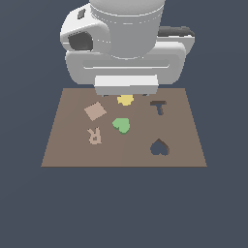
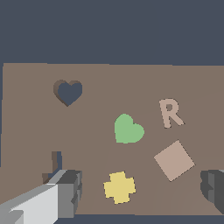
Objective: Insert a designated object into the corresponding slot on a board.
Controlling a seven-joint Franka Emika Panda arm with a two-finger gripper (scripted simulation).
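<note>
On the brown board [image 1: 72, 155], nearest the edge facing the exterior camera, sits the heart-shaped slot [image 1: 159, 147], a dark cutout close to the near corner on the exterior view's right. It holds nothing; the dark floor shows through it.

A little farther in, toward the exterior view's left, lies a tan letter R piece [image 1: 95, 135], flat on the board surface. Between the R and the slot, slightly farther back, rests the green heart [image 1: 121, 125], lying flat on the board near its middle, apart from every other piece and well apart from the slot. In the wrist view the green heart [image 2: 127, 129] sits between the slot [image 2: 68, 92] and the R [image 2: 170, 113], touched by nothing.

Farther back, a tan square [image 1: 95, 111] lies turned diamond-wise on the exterior view's left side, and a dark T-shaped cutout [image 1: 159, 106] sits on the right side.

Closest to the far edge lies a yellow cross-like blob piece [image 1: 125, 100], partly under the robot's white hand.

The gripper [image 2: 140, 192] hangs above the far part of the board, over the yellow piece. Its two fingers [image 2: 70, 192] are spread wide, one at each side of the wrist picture, with nothing between them; they grasp nothing.
</note>
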